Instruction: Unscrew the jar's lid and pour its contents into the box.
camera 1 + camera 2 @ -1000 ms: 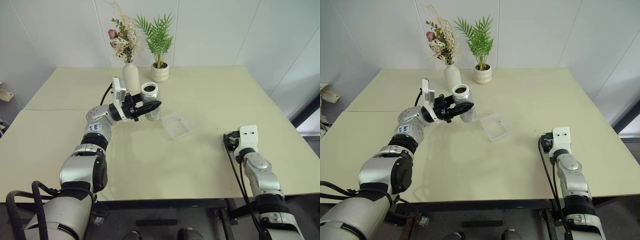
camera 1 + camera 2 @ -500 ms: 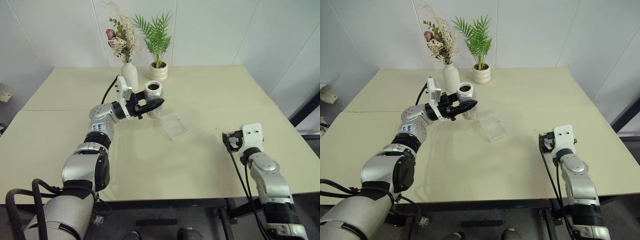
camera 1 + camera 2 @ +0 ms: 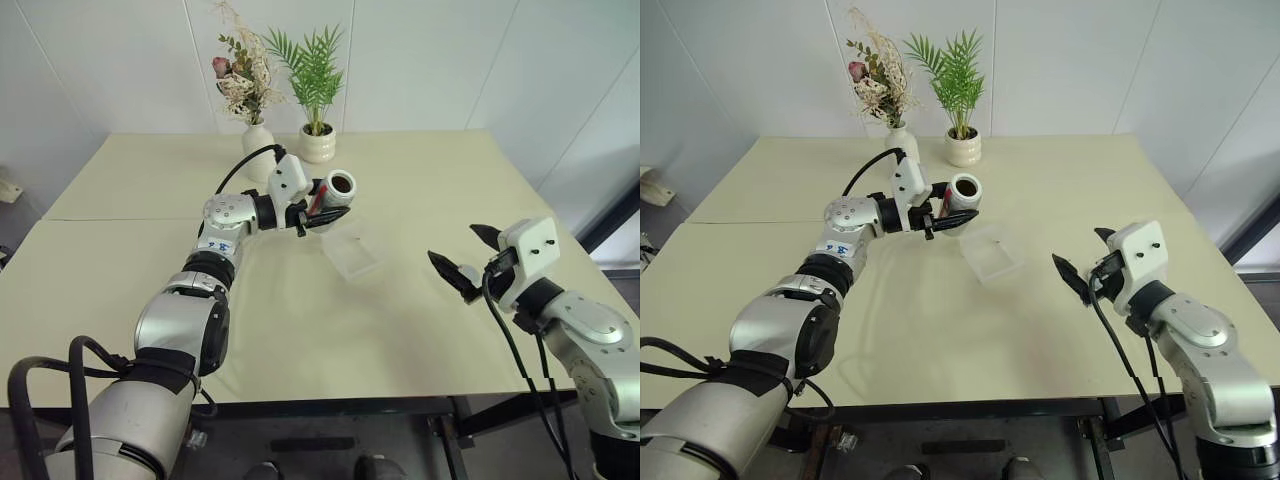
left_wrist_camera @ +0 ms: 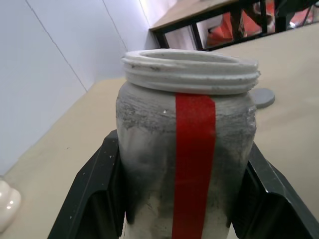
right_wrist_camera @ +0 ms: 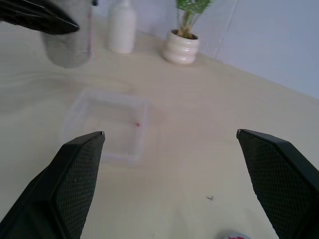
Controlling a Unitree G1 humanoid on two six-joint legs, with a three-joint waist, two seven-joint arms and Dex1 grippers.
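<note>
My left gripper (image 3: 318,203) is shut on the jar (image 3: 331,190), which hangs partly tilted to the right above the table. Its open mouth still faces mostly up, leaning to the right, just behind the box (image 3: 352,250). In the left wrist view both black fingers (image 4: 94,194) clamp the jar (image 4: 184,144) on either side of its red strip. The inside of the mouth looks dark, and I cannot make out the contents. The grey lid (image 4: 261,97) lies flat on the table beyond the jar. My right gripper (image 3: 455,245) hangs open and empty above the table, to the right of the clear box (image 5: 107,127).
A white vase (image 3: 256,138) with dried flowers and a white pot (image 3: 319,146) with a green plant stand at the back of the table (image 3: 420,180), behind the jar. A tiny red speck (image 5: 137,124) lies in the box.
My left gripper has rolled and shifted right, tilting the jar from near upright only partway to the right, with its mouth still mostly up. My right gripper has risen off the table, its open fingers now facing the box.
</note>
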